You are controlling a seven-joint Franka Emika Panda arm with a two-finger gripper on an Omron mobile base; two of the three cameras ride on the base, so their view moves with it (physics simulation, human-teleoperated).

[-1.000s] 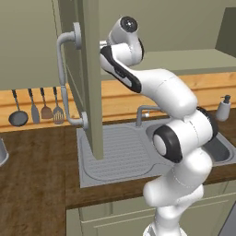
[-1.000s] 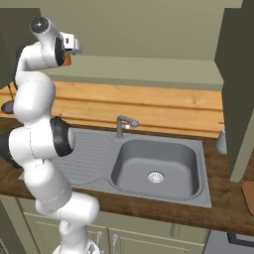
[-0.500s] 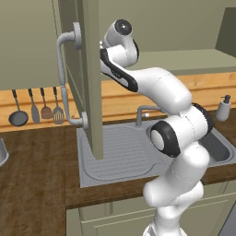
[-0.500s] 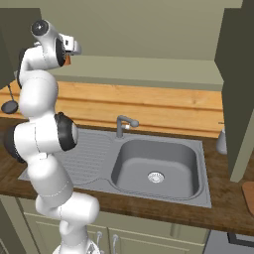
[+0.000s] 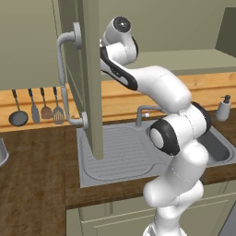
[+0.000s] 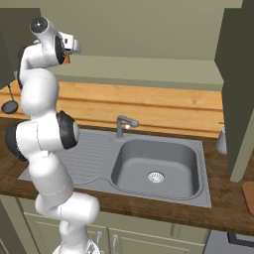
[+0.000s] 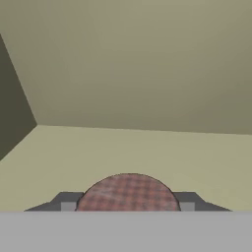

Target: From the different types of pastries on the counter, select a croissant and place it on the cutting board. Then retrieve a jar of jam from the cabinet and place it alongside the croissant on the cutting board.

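The jar of jam (image 7: 128, 193) has a red checked lid and fills the bottom middle of the hand view, standing on the pale cabinet shelf (image 7: 123, 147). My gripper (image 7: 128, 205) is shut on it, with a dark finger (image 7: 69, 203) pressed against each side of the lid. In the right base view the gripper (image 6: 69, 49) is raised high at the upper left, and a bit of the red jar (image 6: 66, 58) shows under it. In the left base view the arm (image 5: 138, 78) reaches behind the open cabinet door (image 5: 90, 69).
The open door with its long grey handle (image 5: 62, 78) hangs over the sink's drainboard (image 5: 120, 154). A faucet (image 6: 121, 124) and basin (image 6: 154, 161) lie below. Utensils (image 5: 37, 110) hang on the left wall. A soap dispenser (image 5: 223, 108) stands far right. A light brown board edge (image 6: 248, 196) lies on the counter's right end.
The fingers have closed in from wide open onto the jar's lid. The arm has pushed slightly deeper into the cabinet.
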